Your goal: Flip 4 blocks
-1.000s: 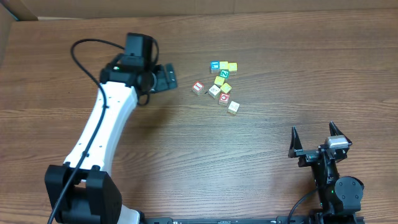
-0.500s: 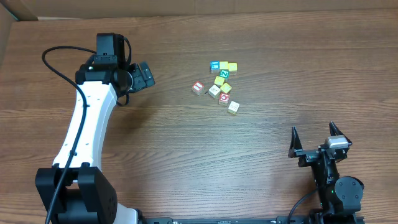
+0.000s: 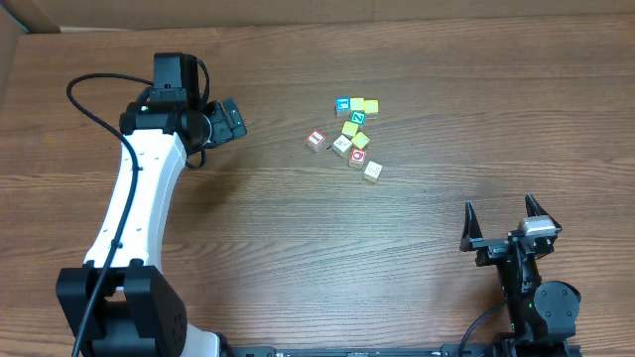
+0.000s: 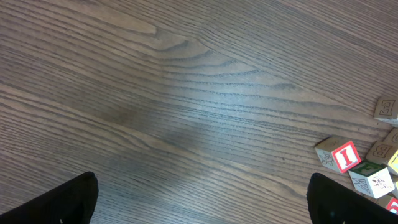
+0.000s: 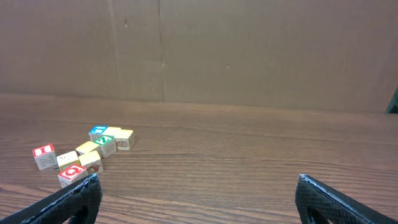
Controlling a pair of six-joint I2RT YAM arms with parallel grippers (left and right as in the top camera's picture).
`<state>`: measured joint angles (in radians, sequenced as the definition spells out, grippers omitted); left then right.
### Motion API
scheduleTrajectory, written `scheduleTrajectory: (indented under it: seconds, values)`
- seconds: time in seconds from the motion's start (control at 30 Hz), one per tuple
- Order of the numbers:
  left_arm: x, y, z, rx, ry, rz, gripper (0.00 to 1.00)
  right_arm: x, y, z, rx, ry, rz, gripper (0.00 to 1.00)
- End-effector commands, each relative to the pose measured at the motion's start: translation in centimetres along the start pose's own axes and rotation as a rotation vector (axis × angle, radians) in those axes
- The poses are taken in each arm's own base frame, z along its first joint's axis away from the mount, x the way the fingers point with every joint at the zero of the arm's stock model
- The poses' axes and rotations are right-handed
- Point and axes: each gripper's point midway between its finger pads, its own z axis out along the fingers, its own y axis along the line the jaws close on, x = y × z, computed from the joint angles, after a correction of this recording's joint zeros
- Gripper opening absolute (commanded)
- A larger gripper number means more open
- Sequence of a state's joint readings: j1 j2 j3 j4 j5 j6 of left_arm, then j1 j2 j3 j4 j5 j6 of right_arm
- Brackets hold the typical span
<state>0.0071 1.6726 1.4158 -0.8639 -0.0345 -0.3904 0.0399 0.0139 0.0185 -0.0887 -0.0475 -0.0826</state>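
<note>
A white "I" is printed on the red face of one block [image 4: 345, 155]. The pale block [image 4: 387, 108] at the right edge of the left wrist view bears a raised letter, apparently "E". From overhead, the green block [image 3: 354, 118] shows a white "Z" or "N". Lettering on the other blocks is too small to read.

10 small blocks [image 3: 349, 129] sit in 1 cluster on the 1 bench [image 3: 298, 258], as far as the overhead view lets them be told apart. Sorted by top face:

- 2 red-printed blocks [image 3: 317, 139]
- 4 yellow blocks [image 3: 360, 140]
- 2 cream blocks [image 3: 373, 170]
- 1 blue-printed cube [image 3: 343, 104]
- 1 green-printed cube [image 3: 352, 118]

The right wrist view shows only 9 of them clearly. There are 2 arms [image 3: 149, 198], each with 1 claw: the left claw [image 3: 236, 120] and the right claw [image 3: 499, 207].
</note>
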Motion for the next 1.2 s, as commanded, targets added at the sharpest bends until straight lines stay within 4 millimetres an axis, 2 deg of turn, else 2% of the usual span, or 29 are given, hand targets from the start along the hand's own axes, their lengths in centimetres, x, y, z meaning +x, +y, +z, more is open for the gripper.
scheduleTrajectory:
  seconds: [0.0, 0.23, 0.37, 0.73, 0.9, 1.17]
  values:
    - [-0.6, -0.4, -0.3, 0.011, -0.013, -0.009, 1.00, 0.1, -0.1, 0.0, 0.007, -0.006, -0.004, 1.00]
    - [-0.6, -0.4, -0.3, 0.012, -0.014, -0.009, 1.00, 0.1, -0.2, 0.0, 0.010, -0.006, -0.005, 1.00]
    - [-0.6, -0.4, -0.3, 0.011, -0.013, -0.009, 1.00, 0.0, -1.9, -0.1, 0.110, -0.009, -0.004, 1.00]
    - [-0.6, -0.4, -0.3, 0.011, -0.013, -0.009, 1.00, 0.0, -2.0, -0.1, 0.116, -0.010, -0.003, 1.00]
    - [-0.6, -0.4, -0.3, 0.012, -0.014, -0.009, 1.00, 0.2, -0.4, 0.0, 0.020, -0.006, 0.193, 1.00]
    - [-0.6, -0.4, -0.3, 0.011, -0.013, -0.009, 1.00, 0.0, 0.9, 0.0, -0.056, 0.001, 0.266, 1.00]
